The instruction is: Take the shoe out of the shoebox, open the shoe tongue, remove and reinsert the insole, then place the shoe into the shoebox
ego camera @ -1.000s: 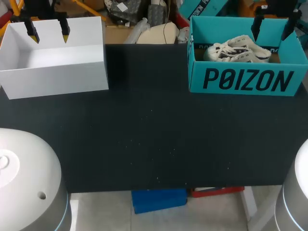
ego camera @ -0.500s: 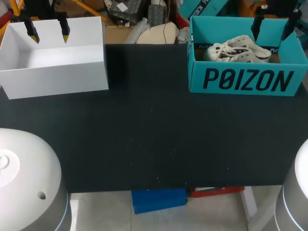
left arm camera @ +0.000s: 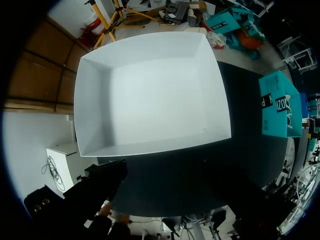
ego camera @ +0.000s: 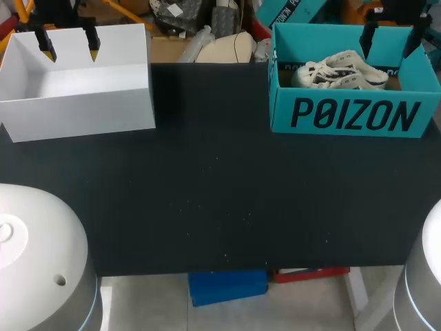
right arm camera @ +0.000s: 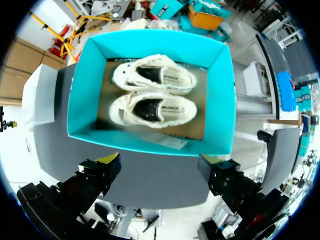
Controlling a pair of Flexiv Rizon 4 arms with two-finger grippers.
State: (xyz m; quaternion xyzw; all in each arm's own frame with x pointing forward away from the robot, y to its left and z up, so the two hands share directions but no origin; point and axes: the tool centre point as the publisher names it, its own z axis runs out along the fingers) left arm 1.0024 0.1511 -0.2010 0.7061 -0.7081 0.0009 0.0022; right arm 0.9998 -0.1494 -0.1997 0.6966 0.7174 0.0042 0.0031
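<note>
Over the white box (ego camera: 76,103) at the far left corner of the tabletop (ego camera: 220,193), our left claw (ego camera: 69,49) hung wide and empty. Over the teal shoebox (ego camera: 351,114) at the far right corner, our right claw (right arm camera: 159,165) hung equally wide, holding nothing. We judged it should drop straight and pinch just one shoe (right arm camera: 152,109) by its collar, clear of the walls; we counted two boxes, two shoes lying side by side in the shoebox, and two claws.

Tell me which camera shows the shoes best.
The right wrist view: it looks straight into the teal shoebox, both shoes whole. The head view catches only their tops over the front wall; the left wrist view shows only a bit of them.
</note>
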